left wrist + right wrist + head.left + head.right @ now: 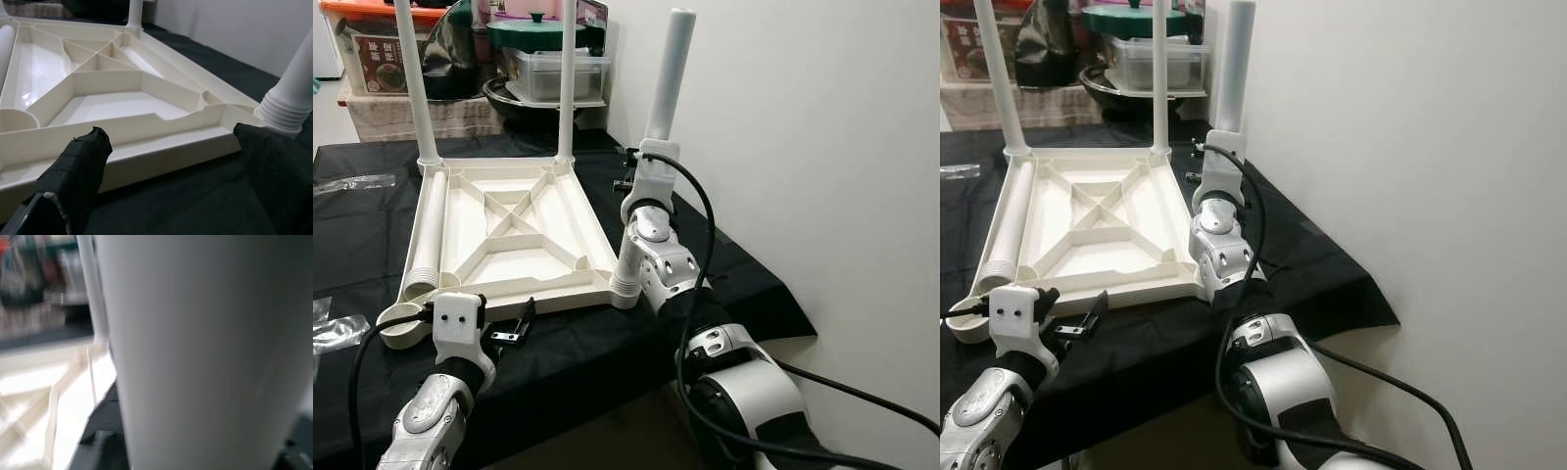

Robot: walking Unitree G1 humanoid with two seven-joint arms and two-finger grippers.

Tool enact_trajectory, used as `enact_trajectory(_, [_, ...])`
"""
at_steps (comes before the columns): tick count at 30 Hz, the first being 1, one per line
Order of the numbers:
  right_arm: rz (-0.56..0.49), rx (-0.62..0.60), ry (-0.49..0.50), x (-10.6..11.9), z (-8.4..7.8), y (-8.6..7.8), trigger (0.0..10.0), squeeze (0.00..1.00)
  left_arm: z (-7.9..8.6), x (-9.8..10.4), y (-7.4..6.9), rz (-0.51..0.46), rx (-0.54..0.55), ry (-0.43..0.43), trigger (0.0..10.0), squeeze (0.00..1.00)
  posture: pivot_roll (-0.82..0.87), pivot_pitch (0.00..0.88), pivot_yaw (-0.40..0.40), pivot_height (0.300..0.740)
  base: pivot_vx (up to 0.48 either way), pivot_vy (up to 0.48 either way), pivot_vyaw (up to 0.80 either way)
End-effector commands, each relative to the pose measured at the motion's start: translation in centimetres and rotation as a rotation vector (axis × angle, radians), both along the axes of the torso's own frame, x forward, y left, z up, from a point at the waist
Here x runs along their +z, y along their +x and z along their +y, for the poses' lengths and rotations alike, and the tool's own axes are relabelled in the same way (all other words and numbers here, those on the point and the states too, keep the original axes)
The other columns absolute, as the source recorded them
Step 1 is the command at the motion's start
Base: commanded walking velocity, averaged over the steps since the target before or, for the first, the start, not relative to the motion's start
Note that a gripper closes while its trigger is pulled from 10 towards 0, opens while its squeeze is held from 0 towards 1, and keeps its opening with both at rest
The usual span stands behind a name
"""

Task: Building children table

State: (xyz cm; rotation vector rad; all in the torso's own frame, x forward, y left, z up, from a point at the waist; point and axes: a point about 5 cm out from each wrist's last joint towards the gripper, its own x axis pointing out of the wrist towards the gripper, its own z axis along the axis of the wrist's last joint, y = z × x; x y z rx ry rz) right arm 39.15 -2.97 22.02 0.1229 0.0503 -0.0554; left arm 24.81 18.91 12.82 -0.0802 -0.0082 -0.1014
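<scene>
My left gripper (514,328) spread wide, empty, just off near edge of upturned tabletop (509,230) on black cloth (724,264). My right gripper (628,168) clamped on white leg (662,88) standing in near right corner socket. Two legs (566,78) upright at far corners; another lying along left rim.

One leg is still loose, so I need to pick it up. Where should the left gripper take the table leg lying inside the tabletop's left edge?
Grip the lying leg around its smooth mid-shaft, from above. It lies flat along the upturned tabletop's left rim, so only its top is exposed. The left gripper is open just off the near edge.
</scene>
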Motion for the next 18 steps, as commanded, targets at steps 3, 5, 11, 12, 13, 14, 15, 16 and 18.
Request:
enact_trajectory(3, [0.034,0.009,0.025,-0.7,0.2,-0.2,10.0,0.67,-0.3,0.0,0.2,-0.003,-0.011,0.006,10.0,0.00,0.06,0.000,-0.133,0.740,0.000,0.000,0.00])
enact_trajectory(5, [0.015,0.015,0.043,-0.1,0.2,-0.2,10.0,0.67,-0.3,0.0,0.2,-0.003,-0.011,0.006,10.0,0.00,0.06,0.000,-0.133,0.740,0.000,0.000,0.00])
enact_trajectory(11, [-0.050,0.015,0.049,1.9,-0.2,-0.3,10.0,1.00,-0.2,-0.1,0.2,-0.002,-0.010,0.006,10.0,0.00,0.05,0.000,-0.132,0.740,0.000,0.000,0.00])
enact_trajectory(12, [-0.059,0.018,0.058,2.1,-0.3,-0.4,10.0,1.00,-0.2,-0.1,0.2,-0.002,-0.010,0.006,10.0,0.00,0.05,0.000,-0.132,0.740,0.000,0.000,0.00])
enact_trajectory(13, [-0.069,0.020,0.065,2.4,-0.6,-0.4,10.0,1.00,-0.2,-0.1,0.1,-0.002,-0.010,0.006,10.0,0.00,0.05,0.000,-0.132,0.740,0.000,0.000,0.00])
enact_trajectory(14, [-0.082,0.028,0.071,2.8,-0.9,-0.5,10.0,1.00,-0.2,-0.1,0.1,-0.001,-0.010,0.006,10.0,0.00,0.05,0.000,-0.132,0.740,0.000,0.000,0.00])
enact_trajectory(15, [-0.082,0.028,0.071,2.8,-0.9,-0.5,10.0,1.00,-0.2,-0.1,0.1,-0.001,-0.010,0.006,10.0,0.00,0.05,0.000,-0.132,0.740,0.000,0.000,0.00])
enact_trajectory(16, [-0.091,0.037,0.075,3.1,-1.2,-0.6,10.0,1.00,-0.3,-0.1,0.1,-0.001,-0.010,0.005,10.0,0.00,0.05,0.000,-0.132,0.740,0.000,0.000,0.00])
enact_trajectory(18, [-0.102,0.079,0.078,3.5,-1.3,-0.6,10.0,1.00,-0.2,-0.1,0.1,-0.001,-0.010,0.005,10.0,0.00,0.05,0.000,-0.128,0.740,0.000,0.000,0.00])
